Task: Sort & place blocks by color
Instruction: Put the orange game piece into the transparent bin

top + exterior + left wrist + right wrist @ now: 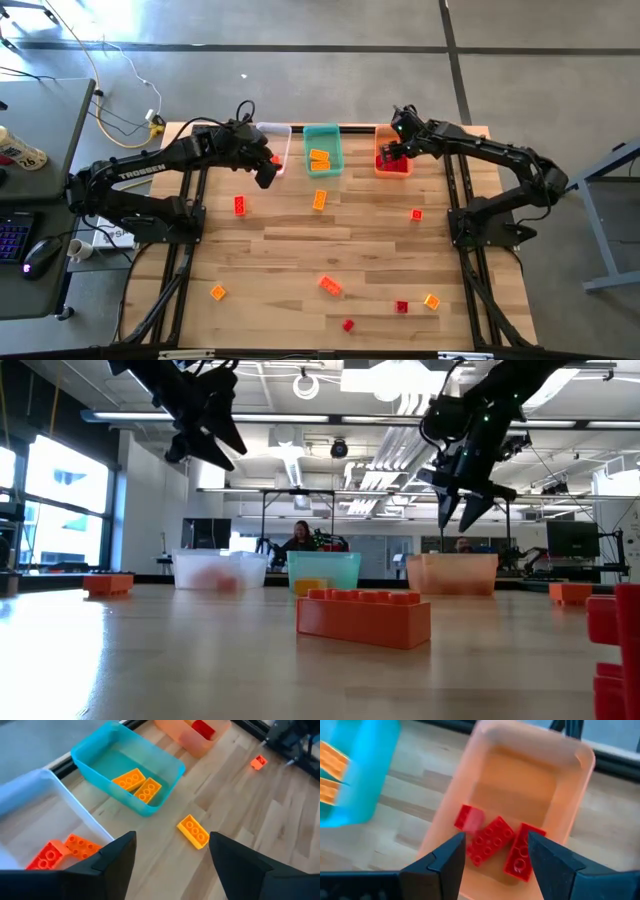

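My left gripper [172, 837] [266, 176] is open and empty, raised beside the clear bin [273, 146], which holds two orange-red blocks [64, 851]. My right gripper [496, 837] [388, 153] is open and empty above the orange bin [530, 775], where three red blocks [492, 840] lie on the floor. The teal bin [102, 755] holds two yellow-orange blocks [138, 783]. A yellow-orange block [193, 831] lies flat on the table just beyond my left fingers. Several more blocks lie scattered on the table, among them a red one [240, 205] and an orange-red one [330, 286].
The three bins stand side by side along the table's far edge [320, 125]. Loose blocks lie mid-table [416, 214] and near the near edge [401, 307] [217, 293] [431, 301] [347, 325]. Bare wood shows between them. A person sits in the room beyond [300, 538].
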{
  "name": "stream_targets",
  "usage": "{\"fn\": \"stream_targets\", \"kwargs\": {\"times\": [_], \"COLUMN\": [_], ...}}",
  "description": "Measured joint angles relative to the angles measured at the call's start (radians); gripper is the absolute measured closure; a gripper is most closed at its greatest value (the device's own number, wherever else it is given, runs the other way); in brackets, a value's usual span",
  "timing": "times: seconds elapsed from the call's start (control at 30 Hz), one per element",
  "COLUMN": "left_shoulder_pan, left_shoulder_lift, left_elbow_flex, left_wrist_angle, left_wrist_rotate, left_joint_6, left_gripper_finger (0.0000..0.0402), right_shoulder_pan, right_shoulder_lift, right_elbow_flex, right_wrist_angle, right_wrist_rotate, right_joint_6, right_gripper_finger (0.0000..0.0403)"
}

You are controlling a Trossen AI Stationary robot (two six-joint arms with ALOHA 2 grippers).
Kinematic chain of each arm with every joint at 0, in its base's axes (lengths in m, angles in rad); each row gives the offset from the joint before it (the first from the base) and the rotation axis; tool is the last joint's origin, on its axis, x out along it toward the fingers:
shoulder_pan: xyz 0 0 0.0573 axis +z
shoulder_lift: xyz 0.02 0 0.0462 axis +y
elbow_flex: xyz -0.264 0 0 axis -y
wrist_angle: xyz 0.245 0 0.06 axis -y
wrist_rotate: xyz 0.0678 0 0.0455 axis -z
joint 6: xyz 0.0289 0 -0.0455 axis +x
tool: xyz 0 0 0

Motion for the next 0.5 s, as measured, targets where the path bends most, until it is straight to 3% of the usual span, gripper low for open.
{"fn": "stream_targets", "kwargs": {"times": [0.27,0.5], "left_shoulder_pan": [-0.003,-0.077], "left_shoulder_lift": [0.000,0.000], "left_elbow_flex": [0.000,0.000], "left_wrist_angle": [0.000,0.060], "left_wrist_rotate": [0.022,0.065], "left_joint_6": [-0.107,0.029], "left_gripper_finger": [0.0118,0.0118], "right_shoulder_pan": [0.065,0.160], "right_shoulder_lift": [0.000,0.000], "right_elbow_flex": [0.102,0.184], "right_wrist_angle": [-0.013,-0.015], "right_wrist_rotate": [0.000,0.017], "right_joint_6": [0.012,0.081], "right_gripper_finger": [0.0204,0.0203]}}
